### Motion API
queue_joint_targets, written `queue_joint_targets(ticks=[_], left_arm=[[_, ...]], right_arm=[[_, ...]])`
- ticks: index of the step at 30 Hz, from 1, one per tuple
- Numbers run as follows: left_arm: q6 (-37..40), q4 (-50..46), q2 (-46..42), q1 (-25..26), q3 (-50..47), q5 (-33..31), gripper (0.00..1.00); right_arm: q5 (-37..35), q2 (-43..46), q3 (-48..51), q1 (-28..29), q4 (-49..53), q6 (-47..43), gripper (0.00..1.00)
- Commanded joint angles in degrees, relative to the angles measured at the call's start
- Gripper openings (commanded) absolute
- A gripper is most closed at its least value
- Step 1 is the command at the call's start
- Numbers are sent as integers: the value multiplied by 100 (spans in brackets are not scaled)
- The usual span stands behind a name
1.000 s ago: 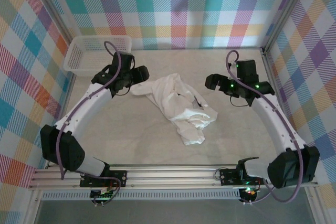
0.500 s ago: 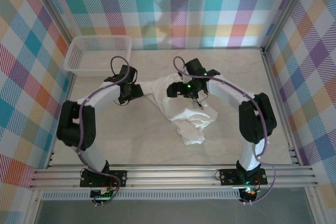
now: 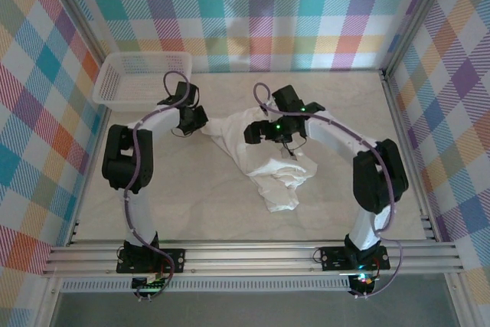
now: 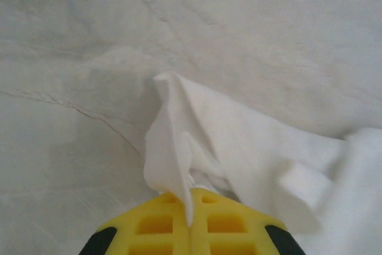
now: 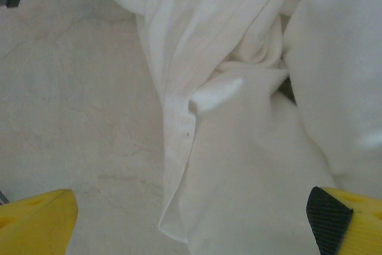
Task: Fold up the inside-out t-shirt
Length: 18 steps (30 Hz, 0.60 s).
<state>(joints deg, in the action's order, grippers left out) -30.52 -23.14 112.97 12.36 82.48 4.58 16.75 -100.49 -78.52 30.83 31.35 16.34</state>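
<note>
- Basket (image 3: 142,74): white mesh, at the far left corner of the desk (image 3: 191,197), apart from the shirt.
- Left fingers (image 4: 161,225): clenched on a thin fold of cloth at the shirt's left tip.
- Shirt (image 3: 272,162): white, crumpled in a heap at mid-desk, one end trailing toward the near side. Judged light, limp and somewhat slippery, with no stiffness to keep a shape. Best taken at a hem or seam, pinching one clean edge rather than a bunched mass.
- Right fingers (image 5: 36,219): spread wide above a hemmed edge in the heap's upper part, gripping nothing.
</note>
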Motion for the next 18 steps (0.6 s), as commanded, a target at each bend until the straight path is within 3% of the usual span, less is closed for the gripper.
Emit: queue_joint_targets(ticks=[1,5,8,11,15,16,17,18], left_arm=[[-112,-617,-1216,221,591,535,0],[222,-1770,-2027,870,1510,242,0],[166,-2064,-2422,1159,1932,200,0],[139,-2147,-2643,1404,2288,171,0],[117,-2250,-2791,1592,2685,-121,0],[76,-2248,-2822,1595,2729,-166,0],[57,-2265,-2858,1592,2768,-240,0],[81,-2311,-2902,1595,2821,-340,0]], right_arm=[[-116,799,389,2,-434,-423,99],[-311,1491,862,4,-996,-783,98],[-190,1680,1172,9,-1542,-735,96],[60,1473,1419,62,-1891,-735,100],[-125,692,1283,99,-1710,-480,100],[-10,558,1232,112,-1707,-425,96],[60,436,1196,124,-1713,-358,85],[37,384,1161,131,-1693,-314,65]])
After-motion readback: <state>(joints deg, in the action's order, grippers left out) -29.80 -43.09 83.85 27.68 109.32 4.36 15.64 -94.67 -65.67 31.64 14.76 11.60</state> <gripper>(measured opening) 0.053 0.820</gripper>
